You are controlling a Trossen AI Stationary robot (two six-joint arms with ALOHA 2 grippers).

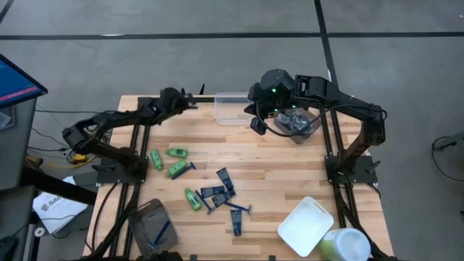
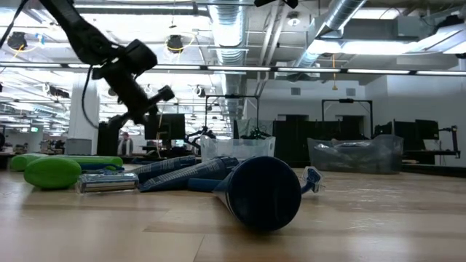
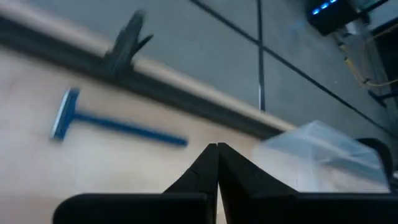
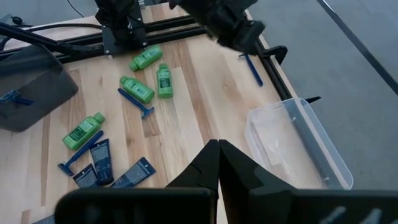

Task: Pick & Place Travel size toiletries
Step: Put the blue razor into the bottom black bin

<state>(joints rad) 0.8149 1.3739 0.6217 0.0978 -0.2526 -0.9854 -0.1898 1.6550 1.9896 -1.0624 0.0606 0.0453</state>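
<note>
Green mini bottles, flat navy tubes and thin blue razors lie scattered on the wooden table's middle. One more razor lies near the far edge, under my left arm. My left gripper is shut and holds nothing; it hovers above the far edge, left of the clear tub. My right gripper is also shut and holds nothing. It hangs above the table between the clear tub and a tub holding greyish items.
A grey-brown tub with a blue razor in it sits at the near left corner. A white tub sits at the near right. In the low view a navy tube lies close in front. Bare wood lies right of the scattered items.
</note>
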